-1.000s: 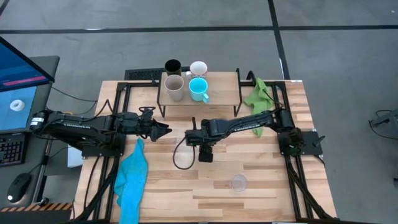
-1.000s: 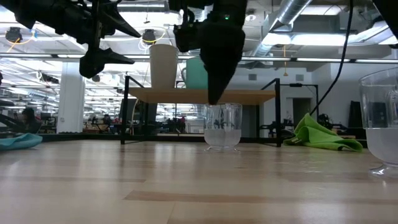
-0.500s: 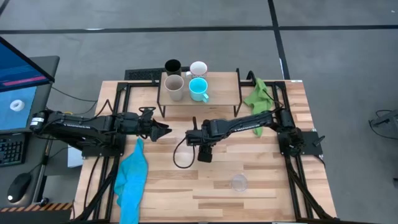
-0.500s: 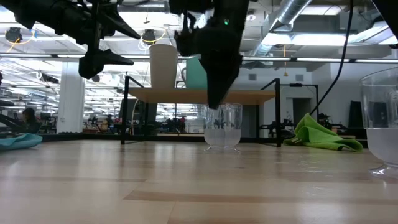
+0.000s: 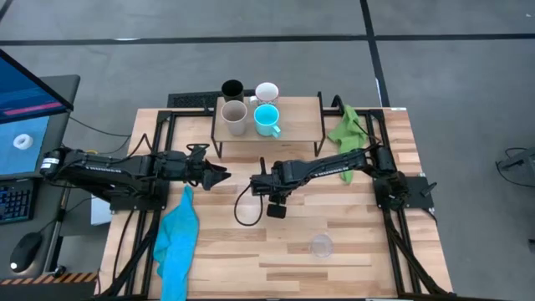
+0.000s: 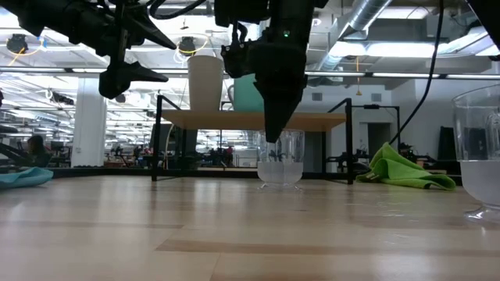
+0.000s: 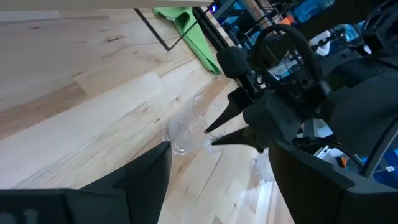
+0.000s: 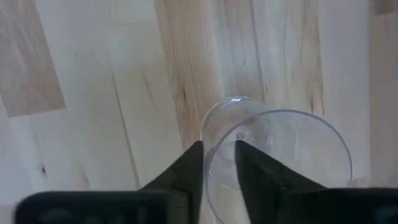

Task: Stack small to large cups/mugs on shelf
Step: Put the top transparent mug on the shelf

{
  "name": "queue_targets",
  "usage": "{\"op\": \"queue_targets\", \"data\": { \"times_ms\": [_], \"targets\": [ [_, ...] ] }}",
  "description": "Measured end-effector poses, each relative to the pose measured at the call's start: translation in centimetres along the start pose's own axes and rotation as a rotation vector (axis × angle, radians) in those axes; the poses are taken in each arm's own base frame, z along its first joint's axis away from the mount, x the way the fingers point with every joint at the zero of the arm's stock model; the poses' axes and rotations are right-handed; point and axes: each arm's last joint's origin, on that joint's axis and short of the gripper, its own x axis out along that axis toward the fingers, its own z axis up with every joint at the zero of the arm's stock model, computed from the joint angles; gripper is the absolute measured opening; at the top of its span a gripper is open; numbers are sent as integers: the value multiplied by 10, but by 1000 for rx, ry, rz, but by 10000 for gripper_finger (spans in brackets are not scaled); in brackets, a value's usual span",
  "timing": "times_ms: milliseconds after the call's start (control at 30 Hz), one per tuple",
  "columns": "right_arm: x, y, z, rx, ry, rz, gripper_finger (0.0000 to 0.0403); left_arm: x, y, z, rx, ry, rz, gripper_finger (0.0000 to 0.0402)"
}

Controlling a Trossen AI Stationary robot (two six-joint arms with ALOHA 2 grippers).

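Observation:
A clear glass (image 8: 280,155) stands upright on the table in front of the shelf (image 5: 292,125), and the low view shows it too (image 6: 280,156). My right gripper (image 8: 217,148) points down over it, open by a narrow gap. One finger stands outside the rim and the other inside. My left gripper (image 5: 224,174) hovers open to the left of that glass, above the table. A beige cup (image 5: 234,117) and a cyan mug (image 5: 267,119) stand on the shelf. A black tumbler (image 5: 232,89) and a white mug (image 5: 267,91) stand at its far edge. A second clear glass (image 5: 321,245) stands near the table's near edge.
A blue cloth (image 5: 177,238) lies along the table's left near part, below my left arm. A green cloth (image 5: 344,125) lies right of the shelf. A black cable loop (image 5: 242,209) hangs beside my right gripper. Bare tabletop lies between the two glasses.
My right gripper has come down a little onto the glass below it, so its fingertips now reach the rim. The glass has stayed in place.

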Motion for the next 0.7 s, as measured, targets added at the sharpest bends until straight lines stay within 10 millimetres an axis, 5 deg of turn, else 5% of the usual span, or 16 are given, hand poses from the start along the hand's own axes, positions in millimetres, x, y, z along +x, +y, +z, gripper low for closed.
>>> {"op": "queue_targets", "data": {
  "times_ms": [300,533,700],
  "targets": [
    [0,-3,1,-19,4,16,14,0,0,0,0,0,0,261],
    [0,-1,0,-30,4,24,10,0,0,0,-1,0,0,261],
    [-18,0,-3,-27,-29,34,8,0,0,0,-1,0,0,261]
  ]
}}
